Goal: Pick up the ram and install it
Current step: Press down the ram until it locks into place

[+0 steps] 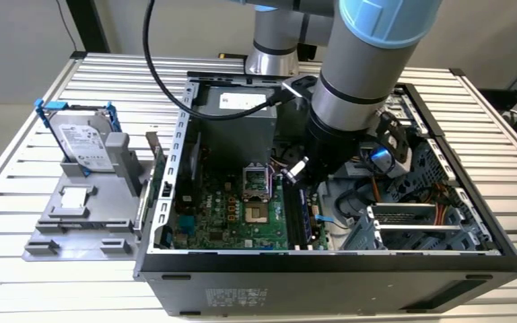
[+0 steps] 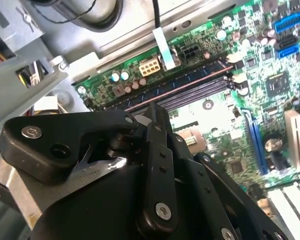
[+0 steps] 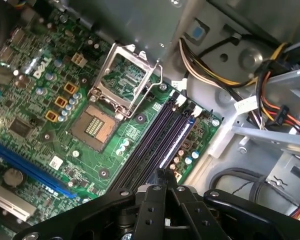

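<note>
- I see my claw (image 1: 296, 176) lowered inside the open computer case (image 1: 330, 259), right above the long black memory slots (image 3: 157, 150) of the green motherboard (image 3: 45, 100).
- Its fingers (image 3: 162, 182) look drawn together at the tips; I cannot tell whether they grip anything.
- A ram stick (image 2: 177, 90) sits in one slot near the motherboard's edge, apart from the claw in the second wrist view.
- The hard drive (image 1: 83, 145) stands on a grey holder by the counter's (image 1: 25, 282) edge, at the exterior view's left.
</note>
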